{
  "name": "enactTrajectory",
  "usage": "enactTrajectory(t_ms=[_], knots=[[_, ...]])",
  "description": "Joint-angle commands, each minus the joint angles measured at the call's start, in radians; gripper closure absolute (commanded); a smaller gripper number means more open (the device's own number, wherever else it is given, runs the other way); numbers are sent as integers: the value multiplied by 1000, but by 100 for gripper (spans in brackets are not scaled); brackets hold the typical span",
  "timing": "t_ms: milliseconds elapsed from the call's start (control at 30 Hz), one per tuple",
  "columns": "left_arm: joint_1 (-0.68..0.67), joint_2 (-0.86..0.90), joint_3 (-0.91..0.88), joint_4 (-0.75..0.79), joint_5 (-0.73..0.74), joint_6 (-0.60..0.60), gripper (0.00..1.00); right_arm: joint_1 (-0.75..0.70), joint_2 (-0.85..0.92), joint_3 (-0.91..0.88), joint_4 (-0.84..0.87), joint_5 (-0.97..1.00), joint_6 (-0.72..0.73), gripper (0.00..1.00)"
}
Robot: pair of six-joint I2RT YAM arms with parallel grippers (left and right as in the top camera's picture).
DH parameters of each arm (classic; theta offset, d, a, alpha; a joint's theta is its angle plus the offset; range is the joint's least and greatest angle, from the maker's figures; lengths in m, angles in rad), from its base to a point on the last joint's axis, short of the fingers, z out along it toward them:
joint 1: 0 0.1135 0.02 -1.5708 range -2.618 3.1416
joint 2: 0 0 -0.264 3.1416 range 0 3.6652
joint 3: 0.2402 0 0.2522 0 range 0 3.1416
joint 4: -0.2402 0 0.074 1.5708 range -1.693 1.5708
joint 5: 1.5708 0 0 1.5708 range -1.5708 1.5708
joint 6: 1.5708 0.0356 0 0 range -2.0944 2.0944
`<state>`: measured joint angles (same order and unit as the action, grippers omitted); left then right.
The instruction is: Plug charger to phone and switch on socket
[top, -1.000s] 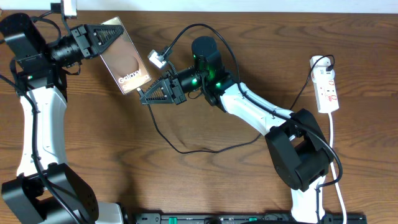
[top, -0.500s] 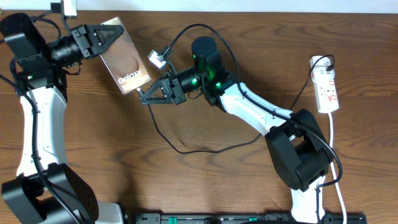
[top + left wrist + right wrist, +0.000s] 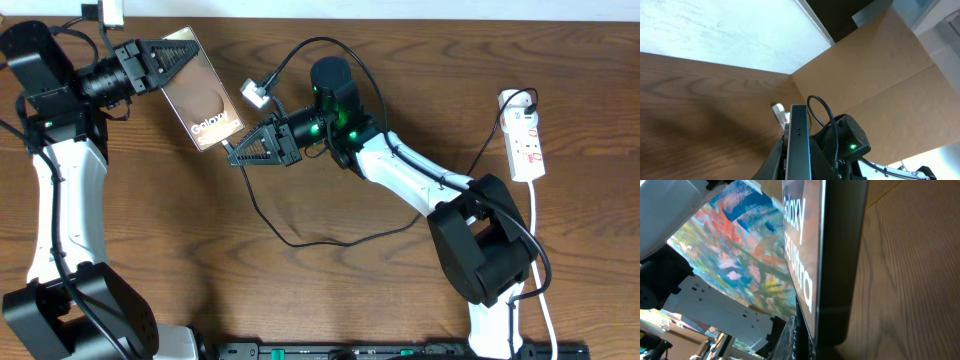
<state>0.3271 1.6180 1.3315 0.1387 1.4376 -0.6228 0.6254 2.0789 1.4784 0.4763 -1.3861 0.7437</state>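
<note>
Two robot arms meet over the far-left part of a wooden worktop (image 3: 150,250), one holding a phone, the other bringing a charger tip to its lower end.

The left gripper (image 3: 180,60) is clamped on the phone (image 3: 205,110), holding it off the worktop near the far-left corner. The right gripper (image 3: 232,155) has its fingers pressed together, apparently on the tip of the charger (image 3: 300,243), right at the phone's lower end. Whether the tip is seated cannot be seen. The cable loops across the middle to the socket (image 3: 527,135) by the right edge, which looks untouched. Risks, as a judgement: a tip slightly off line could scrape or bend against the port. A push could twist the phone in its grip. The thin tip could slip between the fingers. A tight pull could drag the socket.
</note>
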Motion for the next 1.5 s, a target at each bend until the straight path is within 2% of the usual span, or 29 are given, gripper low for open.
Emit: enactTrajectory(t_ms=[0,1100,1467], knots=[[1,-4,2,6,43,21,93,-22,3,11,7,27,8,99],[-49,-4,2,5,34,66,93,-16,3,11,57,82,83,99],[-49,-4,2,-2,-82,19,93,-16,3,11,57,95,83,99]])
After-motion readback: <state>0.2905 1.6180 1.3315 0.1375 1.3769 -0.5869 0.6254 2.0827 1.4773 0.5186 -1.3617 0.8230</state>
